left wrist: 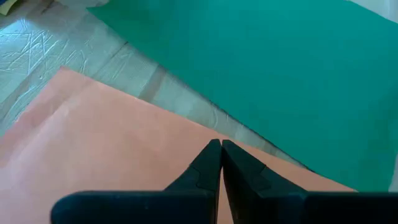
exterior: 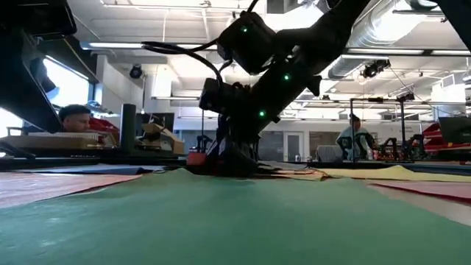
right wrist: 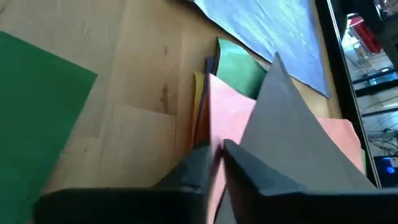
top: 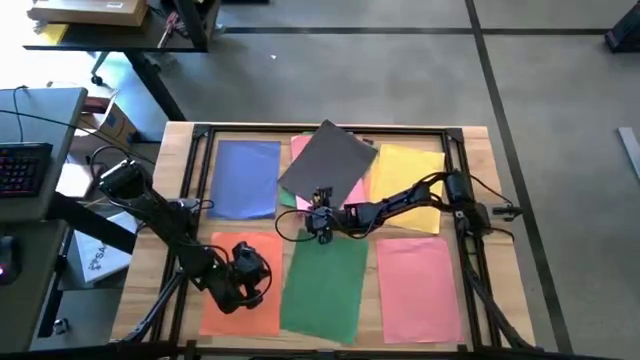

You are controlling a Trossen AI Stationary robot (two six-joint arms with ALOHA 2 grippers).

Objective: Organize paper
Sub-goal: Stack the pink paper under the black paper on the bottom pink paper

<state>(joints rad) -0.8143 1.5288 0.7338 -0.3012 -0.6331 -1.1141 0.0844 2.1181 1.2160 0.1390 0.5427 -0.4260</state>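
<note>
Right pincer pinching at the mixed stack's near edge, left pincer waiting over the orange sheet

The right pincer (top: 320, 213) is sitting at the near edge of the unsorted stack, its fingers (right wrist: 252, 171) drawn narrow around the pink sheet (right wrist: 227, 112), with the dark grey sheet (top: 327, 160) tilting up just beyond it. These sheets are looking light, floppy and slick on one another, so in my judgement a pinch at a free edge or corner is the place to take one, lifting gently to avoid dragging the neighbours. Sorted piles are lying all around it on the tabletop (top: 470, 145): blue (top: 247, 178), yellow (top: 412, 170), green (top: 325, 280). The left pincer (left wrist: 221, 165) is hanging fully closed, holding nothing, over the orange sheet (left wrist: 112, 149).
</note>
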